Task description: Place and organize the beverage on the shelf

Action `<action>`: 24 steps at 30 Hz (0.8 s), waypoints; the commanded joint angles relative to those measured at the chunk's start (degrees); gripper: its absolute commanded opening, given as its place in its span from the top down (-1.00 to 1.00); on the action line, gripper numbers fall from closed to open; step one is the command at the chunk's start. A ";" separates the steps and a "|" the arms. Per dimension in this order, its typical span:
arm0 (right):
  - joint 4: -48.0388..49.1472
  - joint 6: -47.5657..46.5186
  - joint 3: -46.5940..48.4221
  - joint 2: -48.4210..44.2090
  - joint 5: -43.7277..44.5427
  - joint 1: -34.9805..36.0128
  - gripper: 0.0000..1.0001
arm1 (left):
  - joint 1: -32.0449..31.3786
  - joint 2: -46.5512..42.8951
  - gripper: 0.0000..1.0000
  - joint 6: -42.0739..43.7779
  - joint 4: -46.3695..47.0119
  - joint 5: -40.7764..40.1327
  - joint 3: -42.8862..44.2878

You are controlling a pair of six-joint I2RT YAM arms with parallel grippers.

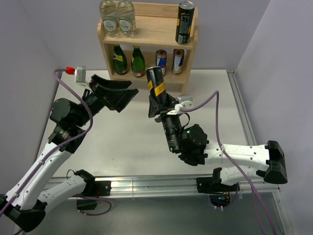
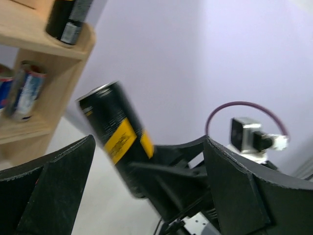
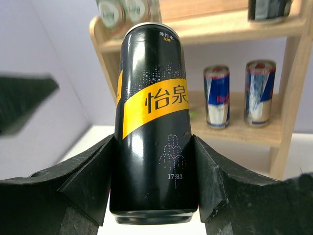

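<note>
Holding black can, right gripper, green bottles overhead-only

Rt wrist view cuts the shelf at its top board, so we get only the bases of the clear bottles & the dark can up there. In the left wrist view the black can in front of the shelf is motion-blurred, label text unreadable. The blue-silver cans on the lower tier are blurred too, one clipped by the left edge. Top cam: bottle caps run off-frame; green bottles' labels on the lower tier are too small to read.
</note>
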 commanded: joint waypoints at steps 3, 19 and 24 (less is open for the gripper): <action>-0.86 4.54 0.67 -1.41 -0.52 1.22 1.00 | 0.30 2.14 -0.99 -7.54 11.52 7.73 -0.02; 0.72 2.87 2.60 0.87 0.35 4.56 1.00 | 0.39 6.27 -0.99 -2.00 4.23 4.57 -1.16; 2.64 1.65 2.78 1.22 0.53 5.96 1.00 | 0.39 8.21 -0.99 -2.44 5.55 4.84 -1.60</action>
